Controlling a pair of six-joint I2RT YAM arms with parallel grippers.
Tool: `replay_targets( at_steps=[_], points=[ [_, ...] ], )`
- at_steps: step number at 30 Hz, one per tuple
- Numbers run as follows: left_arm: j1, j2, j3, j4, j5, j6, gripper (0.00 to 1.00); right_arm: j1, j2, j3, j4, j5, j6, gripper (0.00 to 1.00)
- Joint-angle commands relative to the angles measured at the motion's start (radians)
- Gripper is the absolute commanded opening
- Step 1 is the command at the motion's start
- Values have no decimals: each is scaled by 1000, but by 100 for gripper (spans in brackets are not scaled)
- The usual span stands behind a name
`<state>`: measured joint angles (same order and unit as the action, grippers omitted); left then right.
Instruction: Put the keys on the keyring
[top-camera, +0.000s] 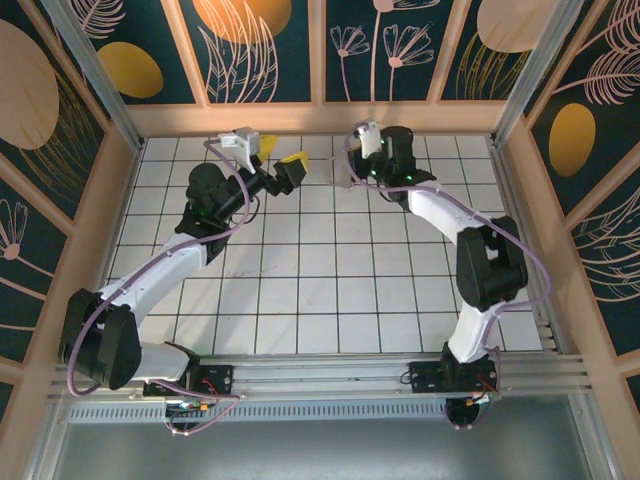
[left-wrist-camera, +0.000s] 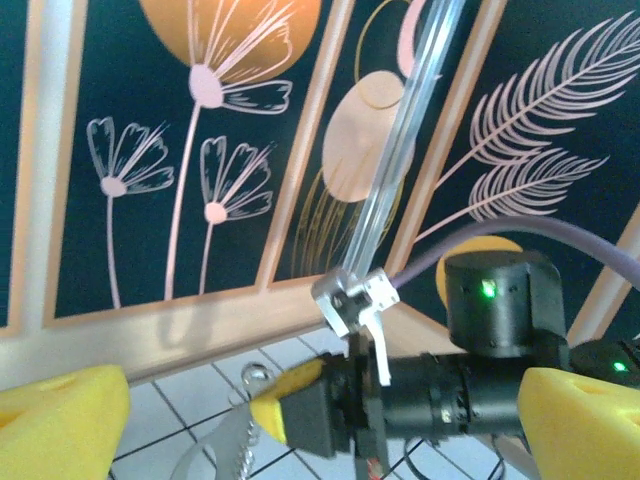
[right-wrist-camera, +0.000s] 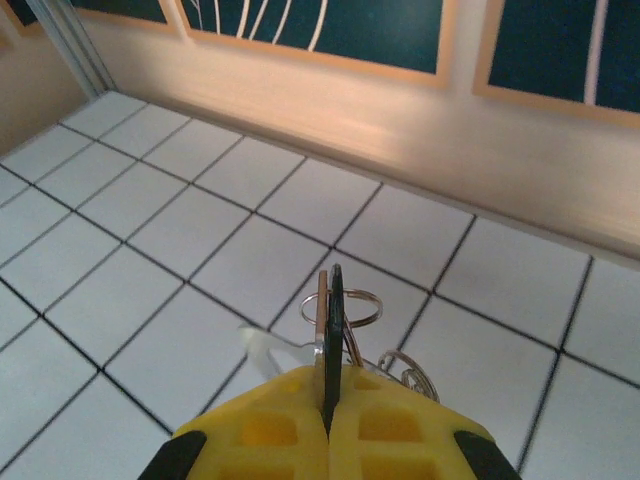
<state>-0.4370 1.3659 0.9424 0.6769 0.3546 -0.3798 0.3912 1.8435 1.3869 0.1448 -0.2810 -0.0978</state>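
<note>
Right gripper (right-wrist-camera: 330, 428): yellow fingers clamped on slim metal keys (right-wrist-camera: 330, 310), one black-headed, one silver. A thin silvery keyring loop (right-wrist-camera: 377, 308) touches them at three o'clock. Left gripper (top-camera: 278, 152), at nine o'clock, gapes empty. It stays open while the right moves.

Both arms reach toward the far end of the worktop, wrists turned inward so the pincers face each other. The left pincer (top-camera: 280, 152) gapes wide, its yellow pads (left-wrist-camera: 60, 425) far apart. The right pincer (right-wrist-camera: 328, 400) is pinched tight on the keys (right-wrist-camera: 333, 305).
</note>
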Motion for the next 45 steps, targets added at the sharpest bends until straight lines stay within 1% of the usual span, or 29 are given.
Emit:
replay_targets(
  at_steps=[1, 4, 7, 15, 21, 26, 34, 38, 40, 41, 42, 43, 44, 45],
  points=[
    [11, -25, -26, 12, -36, -7, 99, 19, 77, 125, 10, -32, 10, 0],
    [16, -30, -30, 6, -32, -7, 99, 38, 137, 166, -8, -33, 9, 0],
    [18, -32, -31, 1, -29, -5, 99, 55, 147, 119, 10, -27, 20, 0],
    [19, -15, -28, 9, 2, -29, 99, 87, 47, -197, 116, 9, 98, 0],
    [18, -7, -29, 9, 18, -45, 99, 116, -11, -363, 136, 49, 133, 0],
    [18, 1, -32, 9, 26, -56, 99, 123, -26, -427, 146, 55, 151, 0],
    [18, 19, -27, 12, 35, -71, 99, 136, -17, -472, 160, 22, 176, 0],
    [18, 25, -21, 8, 41, -77, 99, 150, -16, -489, 153, 6, 181, 0],
    [18, 28, -20, 6, 42, -78, 99, 173, -28, -504, 143, -12, 182, 0],
    [18, 30, -18, 3, 45, -77, 99, 184, -37, -513, 133, -32, 180, 3],
    [18, 32, -16, 1, 48, -78, 99, 193, -47, -523, 120, -53, 174, 15],
    [18, 33, -15, -2, 48, -78, 99, 204, -57, -534, 110, -62, 172, 24],
    [18, 36, -13, -3, 50, -77, 99, 214, -73, -550, 100, -70, 169, 32],
    [18, 38, -13, -5, 54, -78, 99, 218, -92, -569, 98, -86, 174, 38]
  ],
)
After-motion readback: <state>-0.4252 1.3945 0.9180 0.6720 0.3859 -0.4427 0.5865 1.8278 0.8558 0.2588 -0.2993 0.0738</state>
